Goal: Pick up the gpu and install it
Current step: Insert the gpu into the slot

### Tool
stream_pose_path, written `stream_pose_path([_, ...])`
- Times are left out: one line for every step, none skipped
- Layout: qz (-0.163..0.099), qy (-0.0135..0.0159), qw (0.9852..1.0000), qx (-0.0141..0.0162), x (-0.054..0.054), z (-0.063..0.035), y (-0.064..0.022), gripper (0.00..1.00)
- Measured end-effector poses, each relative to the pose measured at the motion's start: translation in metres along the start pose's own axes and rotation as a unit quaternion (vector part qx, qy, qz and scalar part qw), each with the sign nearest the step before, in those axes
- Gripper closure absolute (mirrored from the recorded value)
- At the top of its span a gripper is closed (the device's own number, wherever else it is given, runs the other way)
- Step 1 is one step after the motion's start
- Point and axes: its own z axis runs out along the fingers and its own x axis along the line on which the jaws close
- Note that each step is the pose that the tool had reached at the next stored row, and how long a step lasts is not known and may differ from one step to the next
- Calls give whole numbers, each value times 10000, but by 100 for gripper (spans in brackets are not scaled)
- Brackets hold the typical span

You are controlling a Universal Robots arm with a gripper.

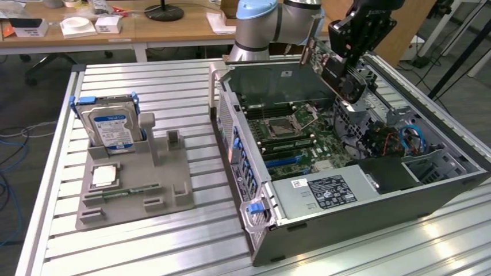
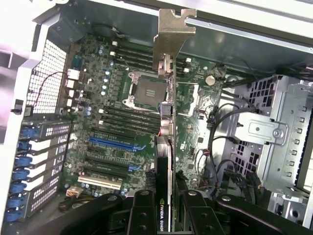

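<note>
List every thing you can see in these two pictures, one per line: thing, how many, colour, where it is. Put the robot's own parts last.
table: one, silver slats, under everything
computer case: one, dark grey, lying open, exterior view's right
motherboard: one, green, inside the case
power supply: one, silver, black label, inside the case
holder: one, grey, exterior view's left
hard drive: one, silver, blue-white label, upright in the holder
processor: one, silver, flat on the holder
memory stick: one, green, flat on the holder
graphics card: one, dark, silver bracket, held above the open case
robot arm: one, silver and blue, behind the case
pincer: one, black, shut on the graphics card
</note>
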Motion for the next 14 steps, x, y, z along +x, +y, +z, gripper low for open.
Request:
stream_pose_path([-26,1,10000,-1,0,0,0,74])
stream_pose_path([-53,2,10000,-1,0,0,0,74])
stream_pose_path([-79,4,10000,-2,0,0,0,74])
stream_pose_path([-107,5,9999,-3,0,0,0,74])
stream_pose_path([-137,6,9999,-4,0,0,0,74])
stream_pose_path([-164,7,9999,-4,0,0,0,74])
stream_pose_path([-191,9,9998,-5,0,0,0,74])
stream_pose_path([-218,10,9998,-5,0,0,0,74])
stream_pose_path([-244,11,9997,-6,0,0,0,74])
stream_pose_path([-270,12,9996,-6,0,0,0,74])
stream_pose_path([-297,14,9996,-7,0,0,0,74])
stream_pose_path([-324,15,9995,-8,0,0,0,74])
stream_pose_path([-351,16,9994,-8,0,0,0,74])
stream_pose_path([-381,17,9993,-9,0,0,0,74])
